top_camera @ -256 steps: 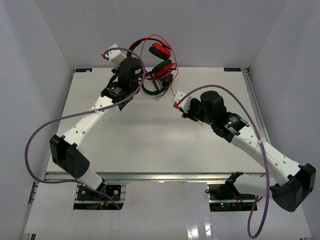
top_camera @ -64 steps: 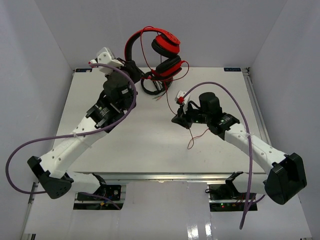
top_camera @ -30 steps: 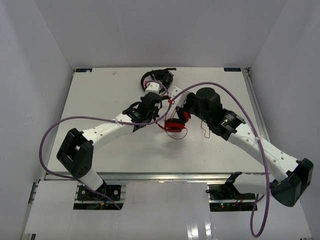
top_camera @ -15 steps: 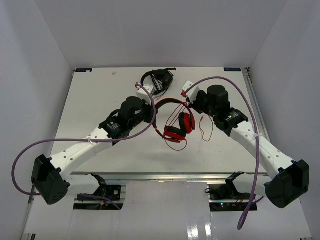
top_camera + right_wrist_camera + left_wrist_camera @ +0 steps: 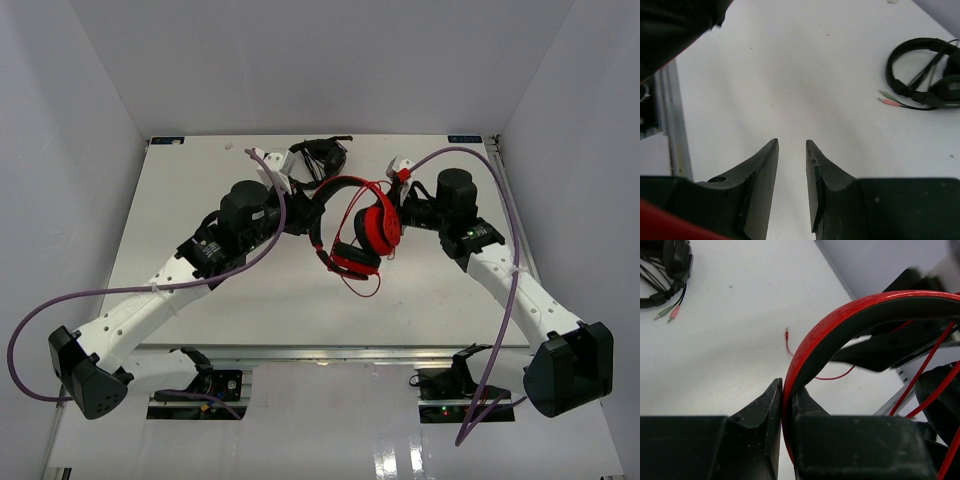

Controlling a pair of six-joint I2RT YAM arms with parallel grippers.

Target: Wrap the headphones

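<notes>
The red headphones (image 5: 376, 226) hang above the table's middle, their earcups dangling one over the other. My left gripper (image 5: 304, 216) is shut on the red-black headband (image 5: 840, 320), which runs up between its fingertips in the left wrist view (image 5: 787, 387). The thin red cable loops below the lower earcup (image 5: 366, 286), and its plug end lies on the table (image 5: 787, 333). My right gripper (image 5: 401, 206) is just right of the upper earcup. Its jaws (image 5: 791, 143) stand a little apart with nothing between them.
Black headphones (image 5: 316, 159) with a dark cable and green and pink plugs lie at the table's back middle, also in the left wrist view (image 5: 675, 260) and the right wrist view (image 5: 925, 75). The table's right edge rail (image 5: 512, 210) is beyond my right arm.
My left gripper has raised the red headphones and carried them a little to the right. My right gripper has drawn back to the right, beside the upper earcup.
</notes>
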